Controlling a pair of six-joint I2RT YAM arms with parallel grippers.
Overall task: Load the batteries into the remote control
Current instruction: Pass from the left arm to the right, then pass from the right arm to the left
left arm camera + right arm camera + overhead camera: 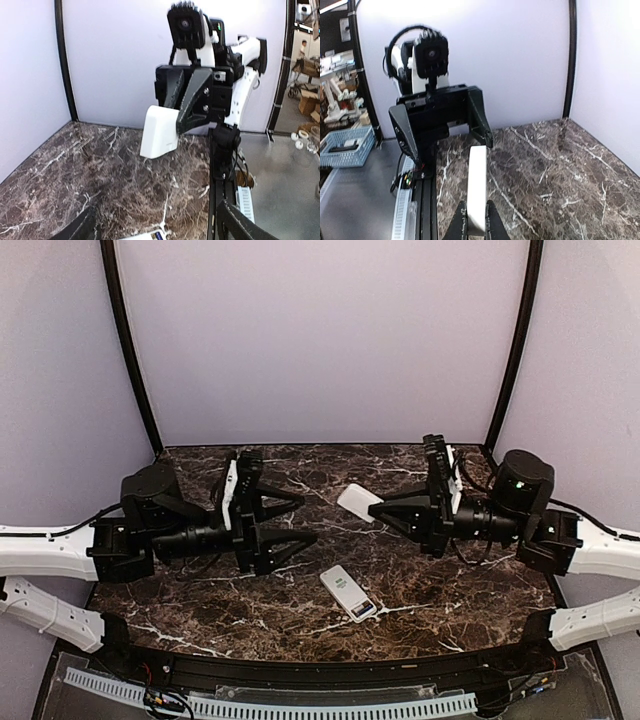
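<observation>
Desk (200, 625): dark brown marble pattern with white veining, slightly glossy. It is enclosed on three sides by plain pale lilac wall panels (320, 340), with black posts (128, 350) at the two far corners. Light is even and diffuse. A white slotted cable duct (300, 707) runs along the near edge. Outside the enclosure: a grey surface (360, 200), a blue basket (345, 150) on one side, cardboard boxes (307, 102) on the other.

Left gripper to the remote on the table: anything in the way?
Nothing visible. The left gripper is open above the table; the remote control lies to its right, nearer the bases, with only bare marble between. The right gripper holds a white panel on the far side, clear of that path.
</observation>
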